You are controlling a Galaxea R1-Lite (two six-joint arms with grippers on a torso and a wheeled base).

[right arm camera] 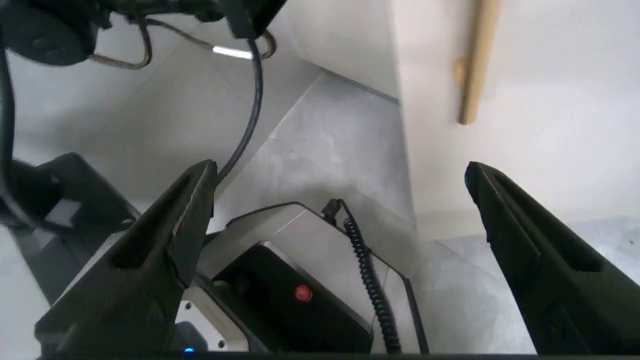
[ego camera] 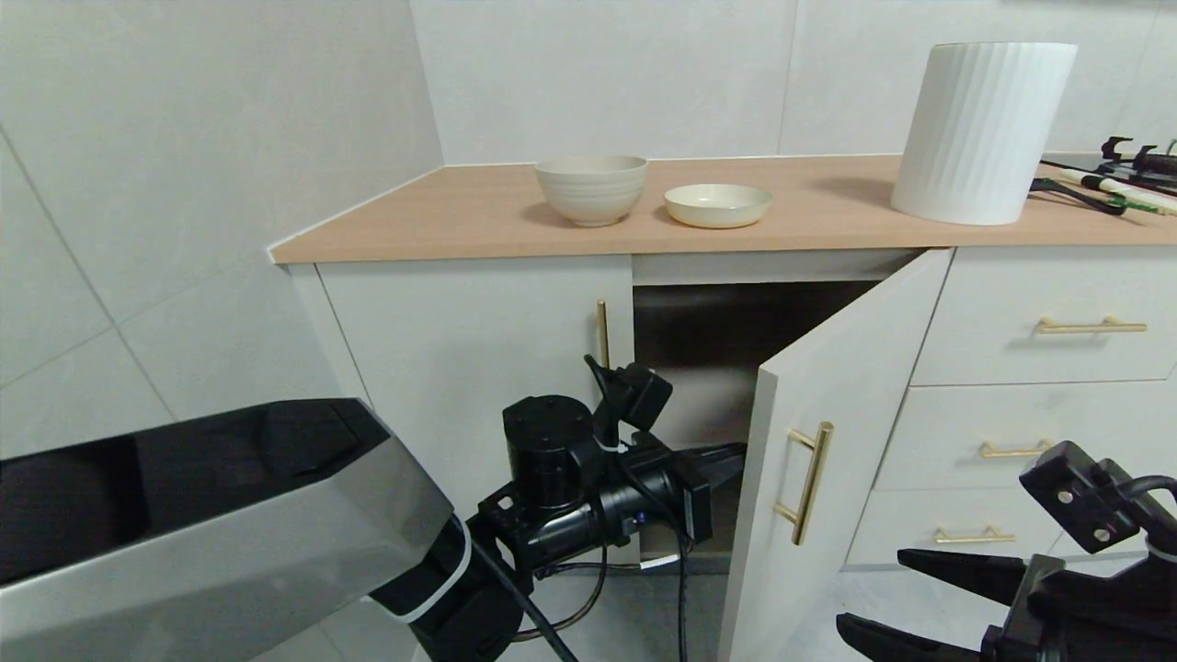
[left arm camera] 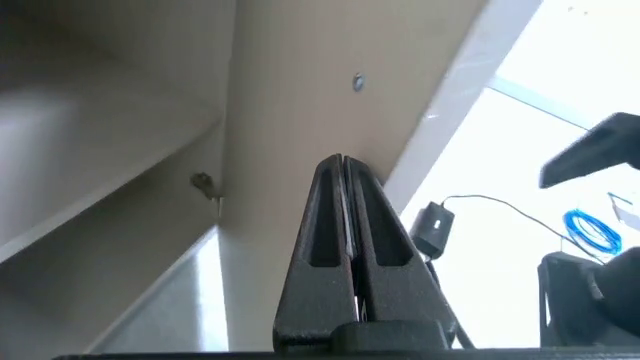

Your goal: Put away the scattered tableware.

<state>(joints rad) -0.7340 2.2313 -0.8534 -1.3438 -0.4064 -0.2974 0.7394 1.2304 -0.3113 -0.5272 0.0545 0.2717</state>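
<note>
A ribbed cream bowl (ego camera: 592, 188) and a shallow cream dish (ego camera: 717, 204) sit side by side on the wooden countertop (ego camera: 441, 216). Below them the cabinet door (ego camera: 814, 441) stands swung open, showing a dark interior. My left gripper (ego camera: 731, 457) is low at the cabinet opening, just inside the door's edge; in the left wrist view its fingers (left arm camera: 342, 215) are pressed together with nothing between them. My right gripper (ego camera: 874, 593) hangs low at the front right, fingers spread wide, empty; its fingers (right arm camera: 160, 260) frame the floor.
A tall white ribbed container (ego camera: 984, 129) stands on the counter at right, with dark-handled utensils (ego camera: 1113, 179) beyond it. Drawers with brass handles (ego camera: 1090, 325) fill the right side. A closed door with a brass handle (ego camera: 602, 333) is left of the opening. Tiled wall on the left.
</note>
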